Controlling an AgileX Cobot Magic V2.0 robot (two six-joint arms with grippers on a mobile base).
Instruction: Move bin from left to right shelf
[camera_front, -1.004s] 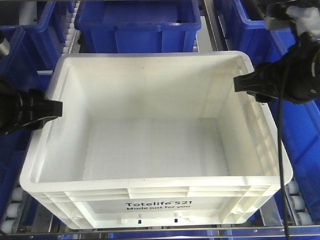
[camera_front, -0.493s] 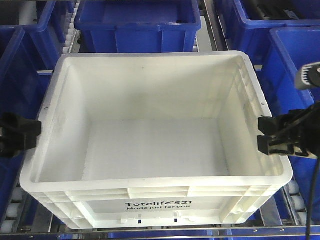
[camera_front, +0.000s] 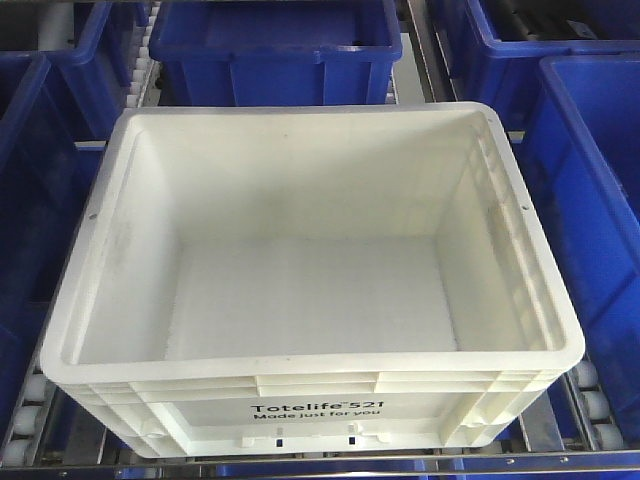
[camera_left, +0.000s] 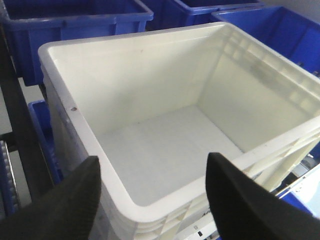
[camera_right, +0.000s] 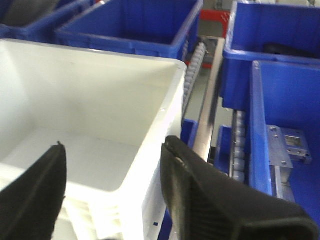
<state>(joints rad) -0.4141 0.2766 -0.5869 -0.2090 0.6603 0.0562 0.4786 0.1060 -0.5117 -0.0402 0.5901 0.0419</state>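
The white bin (camera_front: 320, 290) with the black "Totelife 521" print stands empty in a lane of the right shelf (camera_front: 596, 404), a grey rack with white rollers and a silver front rail. Neither gripper shows in the front view. In the left wrist view my left gripper (camera_left: 151, 165) is open, hovering apart from the bin (camera_left: 165, 150) with the near left corner of its rim between the black fingers (camera_left: 75, 205). My right gripper (camera_right: 114, 150) is open too, drawn back clear of the bin (camera_right: 90, 100), with the near right corner of its rim seen between the fingers.
Dark blue bins surround the white one: one behind (camera_front: 270, 50), one on the right (camera_front: 600, 200), one on the left (camera_front: 30, 190). A roller strip (camera_right: 192, 65) and a metal rail (camera_right: 207, 105) run along the bin's right side.
Both grippers were at the bin's left and right rims a second ago. They drew back toward the camera and have left the front view. The bin has not moved.
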